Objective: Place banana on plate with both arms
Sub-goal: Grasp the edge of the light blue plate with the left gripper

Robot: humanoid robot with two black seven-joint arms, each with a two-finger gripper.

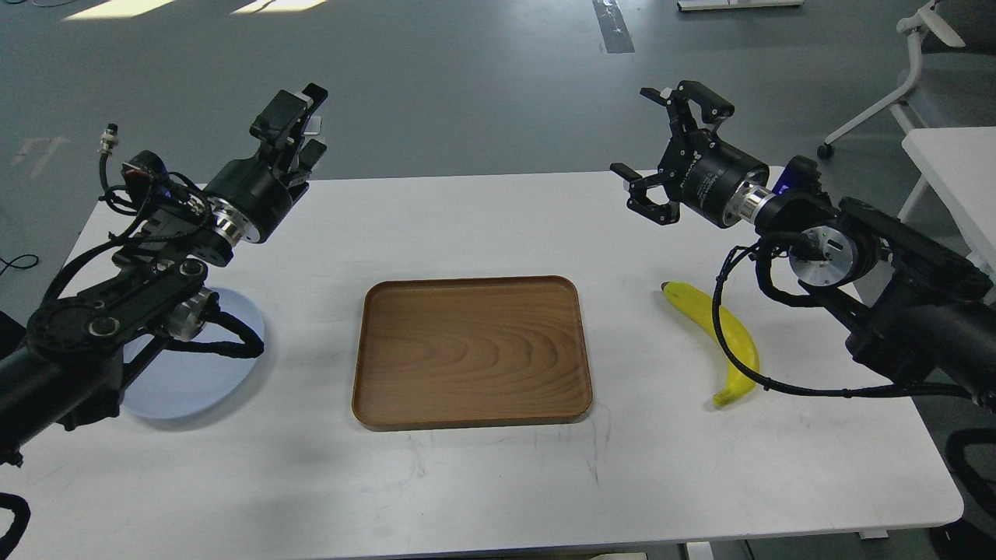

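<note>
A white surface (pixel 482 482) carries a wooden tray (pixel 471 351) at center. The plate (pixel 194 377) lies left, partly under the left arm; the banana (pixel 704 311) lies right. Left tool (pixel 299 124): spread unclear. Right tool (pixel 673 148) gapes wide, empty.

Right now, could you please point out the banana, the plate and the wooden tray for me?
banana (pixel 704 311): head view, on its yellow upper half.
plate (pixel 187 381): head view, on the bare pale blue part below the left arm.
wooden tray (pixel 471 350): head view, on its bare floor, middle.
</note>
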